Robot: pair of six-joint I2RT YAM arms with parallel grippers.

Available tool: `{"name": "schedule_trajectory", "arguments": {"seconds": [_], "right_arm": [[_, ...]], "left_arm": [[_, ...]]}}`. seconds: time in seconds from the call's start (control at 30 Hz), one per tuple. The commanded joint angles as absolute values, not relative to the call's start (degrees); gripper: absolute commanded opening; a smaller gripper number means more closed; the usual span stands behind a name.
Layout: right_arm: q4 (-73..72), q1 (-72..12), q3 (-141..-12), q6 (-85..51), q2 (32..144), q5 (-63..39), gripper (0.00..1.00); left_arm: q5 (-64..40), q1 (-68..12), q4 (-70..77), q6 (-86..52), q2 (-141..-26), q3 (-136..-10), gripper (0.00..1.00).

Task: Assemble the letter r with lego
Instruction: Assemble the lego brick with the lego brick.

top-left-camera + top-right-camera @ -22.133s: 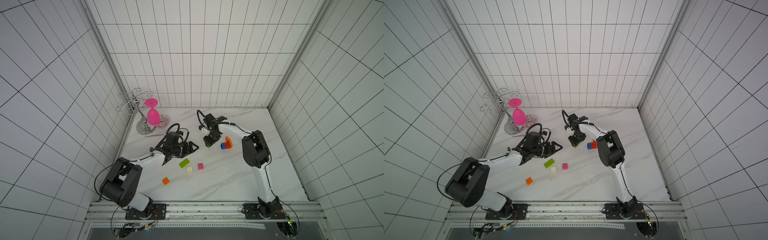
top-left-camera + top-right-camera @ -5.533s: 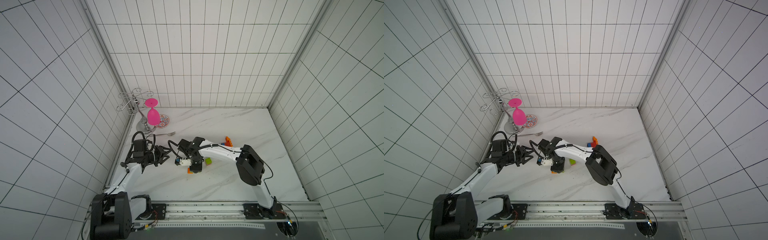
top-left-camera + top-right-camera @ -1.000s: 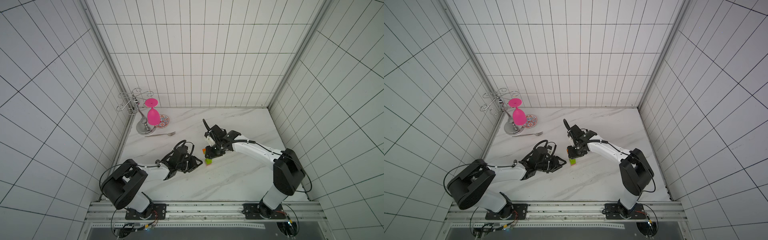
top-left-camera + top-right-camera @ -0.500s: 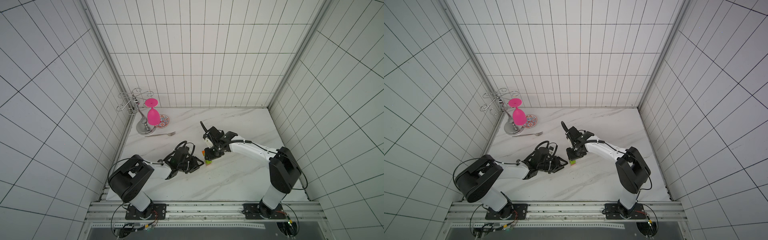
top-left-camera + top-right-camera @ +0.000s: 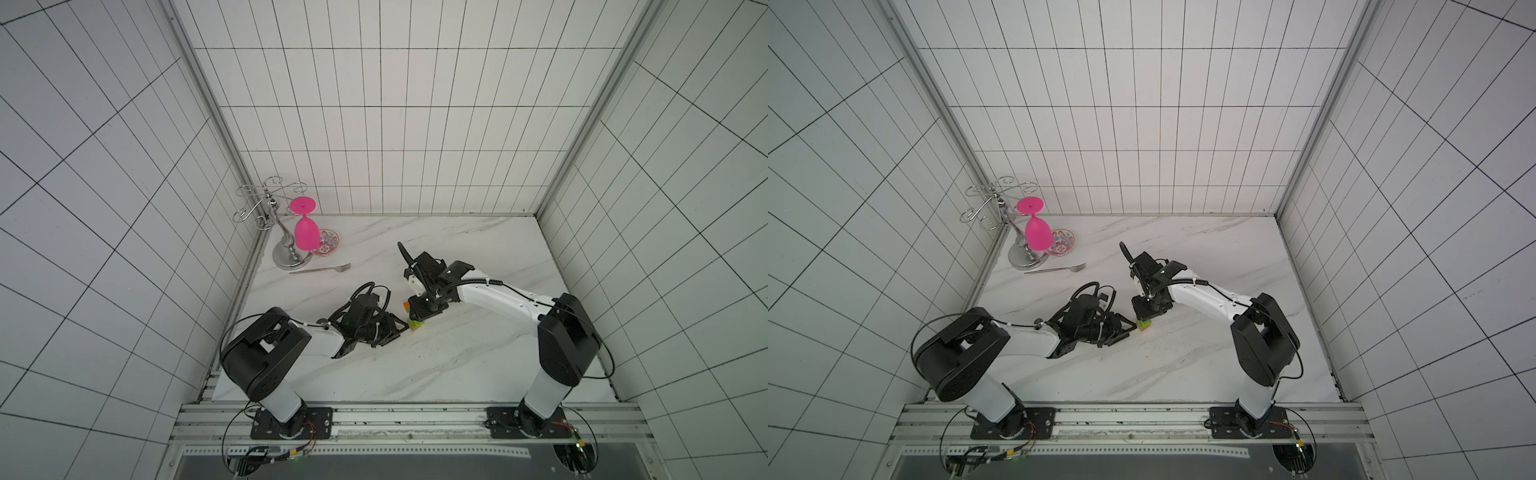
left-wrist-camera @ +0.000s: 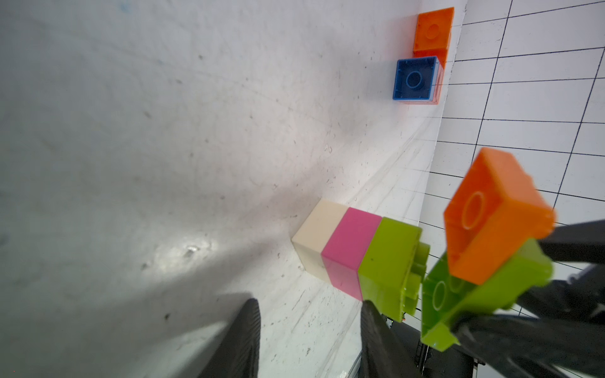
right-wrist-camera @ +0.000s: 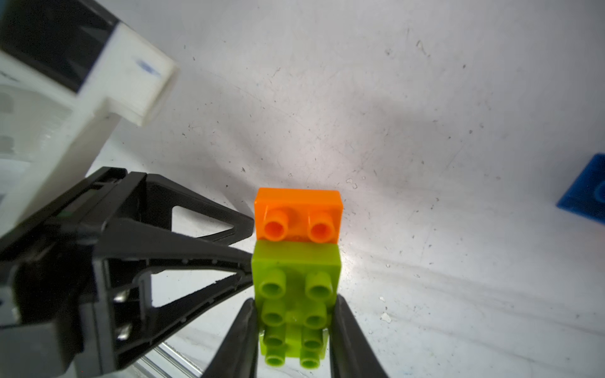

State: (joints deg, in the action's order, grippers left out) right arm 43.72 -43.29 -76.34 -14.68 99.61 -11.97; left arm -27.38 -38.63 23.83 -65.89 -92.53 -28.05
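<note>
As the right gripper (image 7: 294,311) clamps a lime-and-orange brick pair (image 7: 296,261) just above the studs of the upright stack (image 6: 353,248), likely to join them, the left gripper (image 6: 309,304) stands parted, empty, beside that stack.

A robot test cell — tiled walls (image 5: 374,124) around a marble tabletop (image 5: 457,361).

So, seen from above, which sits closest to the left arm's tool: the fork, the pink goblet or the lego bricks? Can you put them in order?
In a top view:
1. lego bricks: right at the tip of the left tool, mid-table.
2. fork: farther back, towards the left wall.
3. pink goblet: farthest, in the back left corner.
</note>
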Motion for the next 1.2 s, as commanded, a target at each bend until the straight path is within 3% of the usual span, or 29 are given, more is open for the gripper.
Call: {"name": "schedule_trajectory", "arguments": {"seconds": [0.0,1.17], "right_arm": [[47.13,-43.86,-80.41,-9.57,101.03,-12.42,0.00],[54.00,-45.60,-88.85,-1.85,108.36,-9.78,0.00]], "left_arm": [[-26.24,-38.94,24.70,-66.79,-92.32,-28.12,0.42],[-26.28,-38.71,24.85,-67.23,-92.90,-28.39,0.42]]}}
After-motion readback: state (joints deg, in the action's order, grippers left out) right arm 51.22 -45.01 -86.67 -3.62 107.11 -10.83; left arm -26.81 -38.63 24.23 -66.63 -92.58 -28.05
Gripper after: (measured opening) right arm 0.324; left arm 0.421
